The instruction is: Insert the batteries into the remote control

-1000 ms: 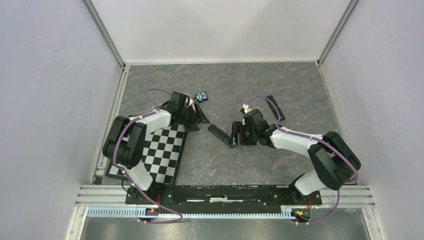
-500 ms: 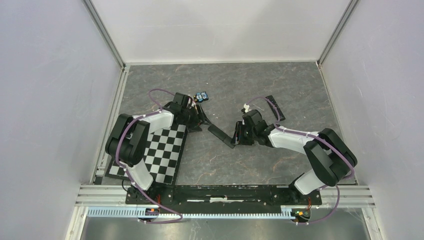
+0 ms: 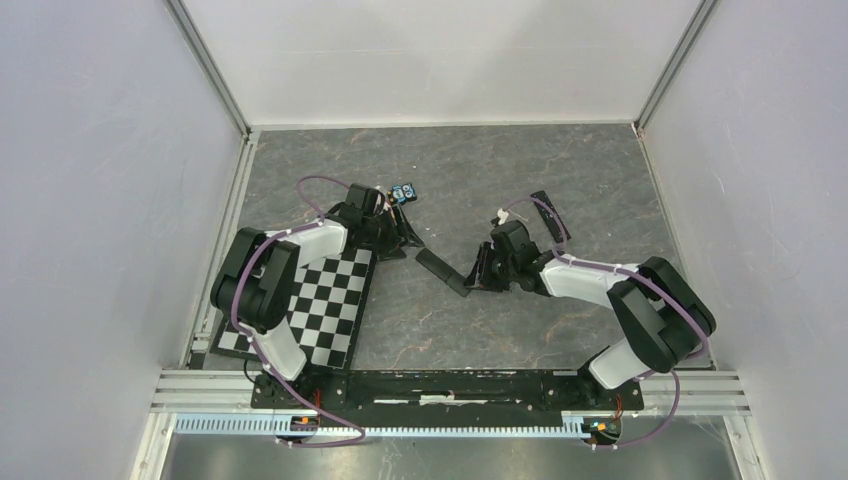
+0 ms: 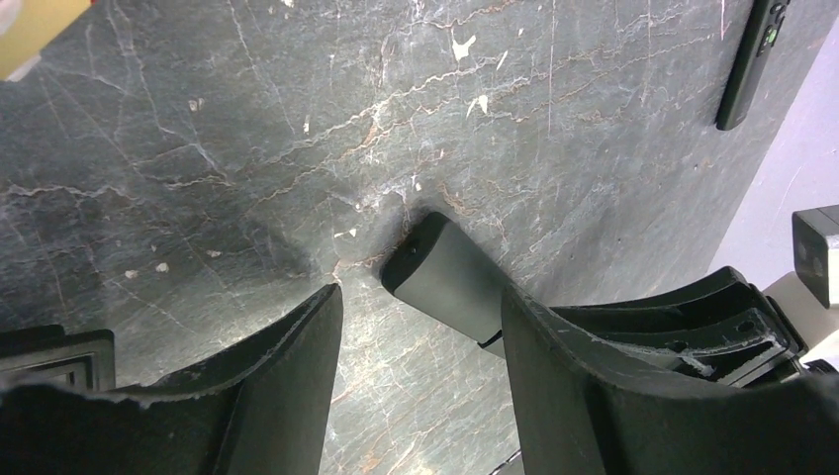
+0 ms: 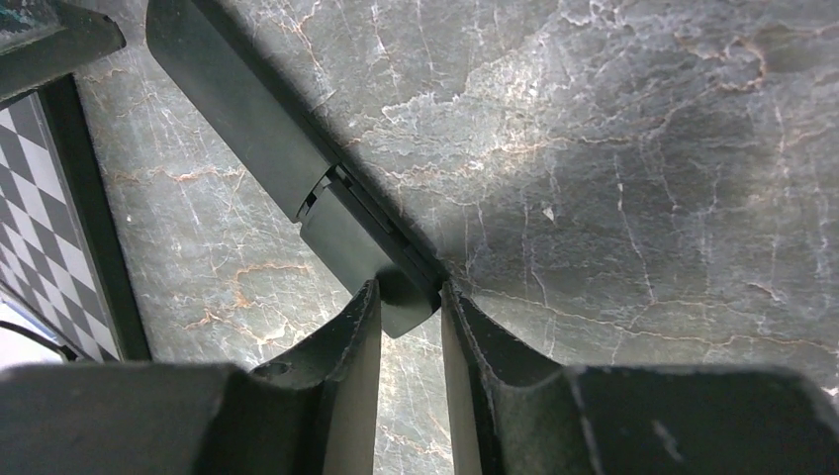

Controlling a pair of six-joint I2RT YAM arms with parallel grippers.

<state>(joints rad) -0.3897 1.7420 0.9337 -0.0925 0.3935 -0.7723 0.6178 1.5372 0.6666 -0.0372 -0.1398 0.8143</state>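
Note:
The black remote control (image 3: 441, 271) lies on the dark stone-patterned mat between the two arms. In the right wrist view its body (image 5: 247, 119) runs up to the left, and a seam shows where its end piece (image 5: 361, 252) meets the body. My right gripper (image 5: 411, 297) is part open at that end's corner, one fingertip over its top face and one at its edge. My left gripper (image 4: 420, 297) stands open at the remote's other end (image 4: 445, 277), which shows between its fingers. The batteries are out of view.
A second black remote (image 3: 548, 215) lies at the back right, also seen as a remote (image 4: 752, 59) in the left wrist view. A blue-and-black gadget (image 3: 403, 193) sits behind the left gripper. A checkerboard (image 3: 320, 300) covers the mat's left front.
My right gripper has narrowed from wide open at the remote's end and turned a little. The left gripper has narrowed slightly and edged slightly right.

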